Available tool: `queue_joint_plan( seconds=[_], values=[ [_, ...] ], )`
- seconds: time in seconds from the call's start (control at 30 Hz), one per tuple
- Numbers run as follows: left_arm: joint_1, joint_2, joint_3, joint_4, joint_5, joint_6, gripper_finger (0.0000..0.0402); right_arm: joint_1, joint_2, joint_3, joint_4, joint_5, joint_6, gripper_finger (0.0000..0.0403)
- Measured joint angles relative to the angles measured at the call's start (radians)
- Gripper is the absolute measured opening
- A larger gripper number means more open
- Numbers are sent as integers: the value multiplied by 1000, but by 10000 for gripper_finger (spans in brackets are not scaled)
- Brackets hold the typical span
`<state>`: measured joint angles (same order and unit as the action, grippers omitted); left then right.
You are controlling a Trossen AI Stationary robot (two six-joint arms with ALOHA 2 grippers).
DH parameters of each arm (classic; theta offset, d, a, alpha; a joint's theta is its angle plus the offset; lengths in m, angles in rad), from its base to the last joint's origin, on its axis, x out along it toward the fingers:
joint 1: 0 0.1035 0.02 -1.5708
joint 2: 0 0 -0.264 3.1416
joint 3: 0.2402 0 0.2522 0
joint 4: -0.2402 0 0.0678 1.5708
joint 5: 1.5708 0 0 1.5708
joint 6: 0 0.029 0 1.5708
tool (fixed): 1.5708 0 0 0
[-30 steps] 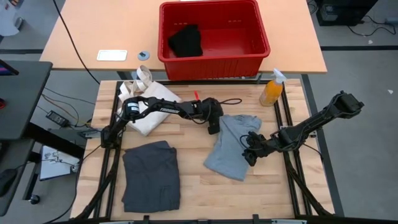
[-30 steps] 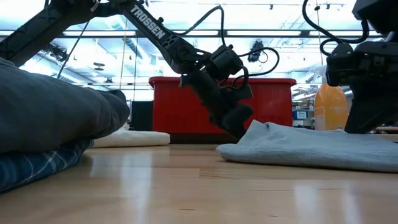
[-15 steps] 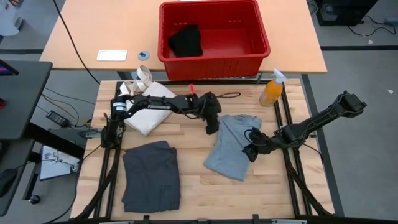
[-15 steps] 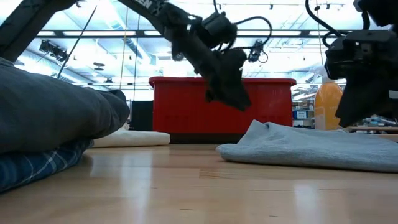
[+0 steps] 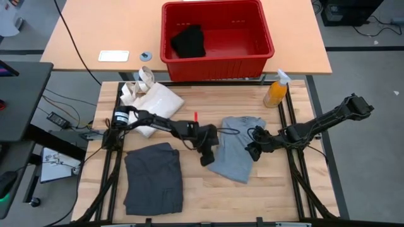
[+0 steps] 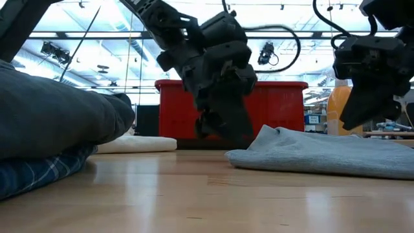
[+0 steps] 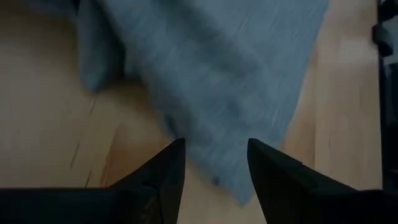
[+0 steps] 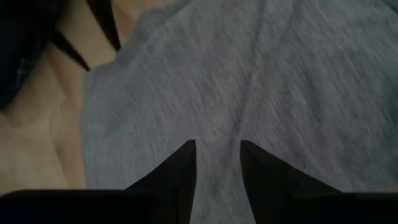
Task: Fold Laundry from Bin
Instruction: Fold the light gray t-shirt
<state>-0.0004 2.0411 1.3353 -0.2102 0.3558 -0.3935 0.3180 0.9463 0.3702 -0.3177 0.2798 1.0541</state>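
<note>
**Two grippers at a soft grey garment**

The light grey piece point(image 5: 235, 148) lies rumpled on the wooden table point(image 5: 252, 189), in front of the red plastic bin point(image 5: 216, 39). The left gripper point(image 5: 206, 157), fingers apart, hangs over its near-left edge; the right gripper point(image 5: 251, 151), fingers narrowly apart, over its right edge.

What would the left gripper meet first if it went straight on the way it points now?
Most likely the light grey shirt. The left gripper is open, and the shirt's edge lies right ahead between its fingers, over the wooden table. How far above the cloth it is cannot be told.
</note>
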Motion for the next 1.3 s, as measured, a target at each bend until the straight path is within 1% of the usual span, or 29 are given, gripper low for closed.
queue_joint_plan(
  seconds=[0.17,0.23,0.3,0.4,0.43,0.47,0.5,0.67,0.8,0.9,0.97,1.07,1.2,1.27,1.3],
  values=[
    [-35,6,-3,35,-129,-5,174,0,0,0,12,-1,-1,132],
    [-44,18,-3,56,-143,-6,161,0,0,0,16,-7,-2,132],
    [-51,24,-4,46,-152,-17,135,0,0,0,19,-13,-2,132],
    [-60,34,-3,50,-162,-45,68,0,0,0,26,-16,-3,132],
    [-62,34,-4,36,-156,-63,38,0,0,0,24,-19,-2,132],
    [-61,34,-4,36,-140,-83,20,0,0,0,19,-19,2,132],
    [-61,34,-4,38,-118,-106,13,0,0,0,4,-19,11,132],
    [-97,25,-2,5,-18,-169,12,-6,0,0,-104,-19,46,132],
    [-146,24,-3,-62,-30,-212,9,-15,0,0,-186,-20,52,132],
    [-174,24,-3,-44,-73,-224,9,-26,0,0,-205,-13,47,132],
    [-186,24,-3,-44,-77,-231,11,-30,-3,0,-188,-20,33,132],
    [-195,11,1,-59,-40,-258,17,-24,-13,0,-102,-47,-11,132],
    [-194,-52,2,-93,-20,-243,26,-12,-19,0,-41,-45,-43,132],
    [-187,-85,2,-134,-48,-211,29,-12,-18,0,-41,-38,-62,132],
    [-184,-103,2,-157,-82,-192,31,-12,-17,0,-33,-38,-77,132]
  ],
)
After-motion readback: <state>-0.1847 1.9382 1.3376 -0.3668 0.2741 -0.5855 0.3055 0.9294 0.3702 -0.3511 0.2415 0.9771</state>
